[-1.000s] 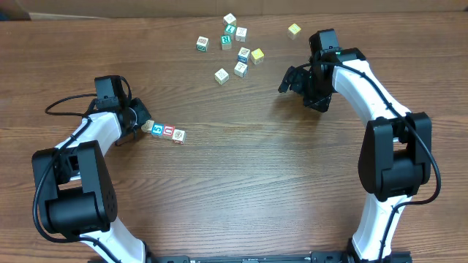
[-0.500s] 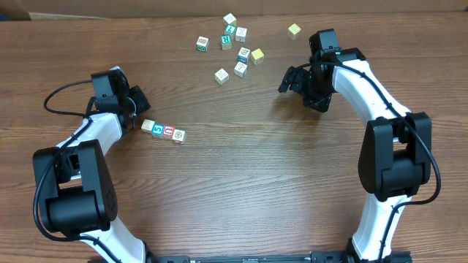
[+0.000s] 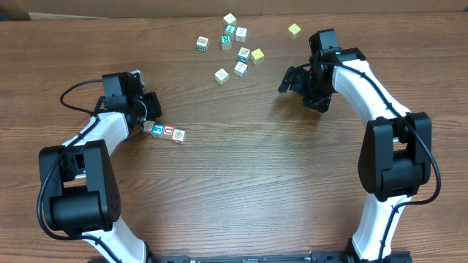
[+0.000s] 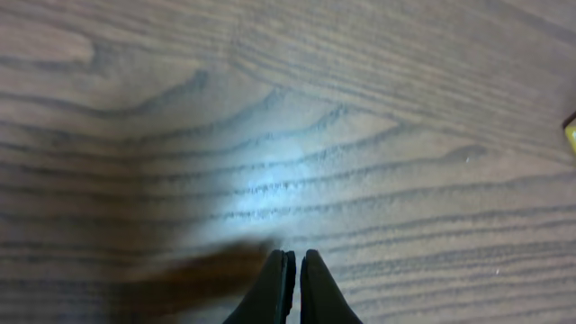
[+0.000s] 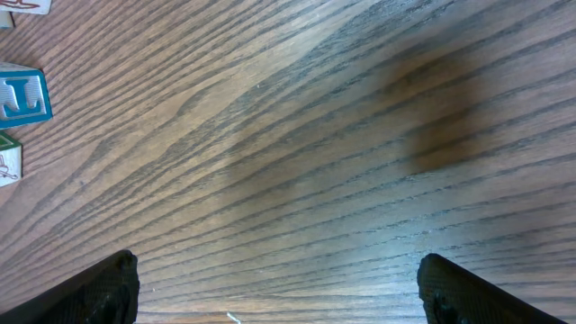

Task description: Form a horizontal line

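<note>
The horizontal line [image 3: 164, 131] is a short row of small letter cubes left of the table's centre: a pale one, a blue-marked one [image 3: 157, 130], a red-marked one [image 3: 168, 132] and a tan one [image 3: 179, 136], touching edge to edge. My left gripper [image 3: 151, 111] hovers just behind the row's left end. In the left wrist view it [image 4: 294, 261] is shut with nothing between the fingers, over bare wood, and only the edge of one row cube is in that view. My right gripper [image 3: 289, 79] stands far off at the upper right, wide open [image 5: 279, 288] and empty.
Several loose cubes lie scattered at the back: a green-marked one [image 3: 226, 42], a yellow one [image 3: 257, 55], another yellow one [image 3: 294, 30] and a pale one [image 3: 221, 76]. A blue-lettered cube [image 5: 22, 94] shows at the left edge of the right wrist view.
My left gripper has swung from beside the row's left end, away to the back left, then right to sit behind that end. The row and the right arm have not moved.
</note>
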Motion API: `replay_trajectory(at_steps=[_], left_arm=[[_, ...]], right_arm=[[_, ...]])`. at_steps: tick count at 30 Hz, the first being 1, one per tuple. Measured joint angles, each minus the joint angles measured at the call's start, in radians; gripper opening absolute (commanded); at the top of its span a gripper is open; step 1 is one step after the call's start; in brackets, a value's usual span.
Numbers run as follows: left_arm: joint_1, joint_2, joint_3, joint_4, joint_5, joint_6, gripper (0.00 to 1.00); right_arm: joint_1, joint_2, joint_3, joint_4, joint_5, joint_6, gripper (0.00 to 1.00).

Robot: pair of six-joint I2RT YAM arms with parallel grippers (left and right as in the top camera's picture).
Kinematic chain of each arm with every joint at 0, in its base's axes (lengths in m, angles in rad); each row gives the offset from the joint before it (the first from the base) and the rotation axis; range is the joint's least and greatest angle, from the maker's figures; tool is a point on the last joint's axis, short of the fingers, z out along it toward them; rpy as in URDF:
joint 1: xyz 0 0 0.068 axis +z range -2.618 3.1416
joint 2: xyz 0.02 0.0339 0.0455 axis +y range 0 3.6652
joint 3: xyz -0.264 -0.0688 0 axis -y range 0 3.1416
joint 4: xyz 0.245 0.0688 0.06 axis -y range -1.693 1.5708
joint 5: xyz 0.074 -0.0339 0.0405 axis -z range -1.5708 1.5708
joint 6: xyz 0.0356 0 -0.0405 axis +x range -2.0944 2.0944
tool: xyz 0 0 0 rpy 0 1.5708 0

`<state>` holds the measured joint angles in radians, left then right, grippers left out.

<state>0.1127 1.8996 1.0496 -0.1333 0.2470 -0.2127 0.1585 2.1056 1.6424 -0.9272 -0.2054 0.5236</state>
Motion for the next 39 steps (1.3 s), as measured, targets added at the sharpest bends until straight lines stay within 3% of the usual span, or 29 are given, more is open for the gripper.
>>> replay_trajectory(at_steps=[39], left_arm=[[0.0, 0.001, 0.0, -0.076, 0.004, 0.007, 0.04]], right_arm=[[0.0, 0.0, 0.0, 0.018, 0.0, 0.0, 0.96]])
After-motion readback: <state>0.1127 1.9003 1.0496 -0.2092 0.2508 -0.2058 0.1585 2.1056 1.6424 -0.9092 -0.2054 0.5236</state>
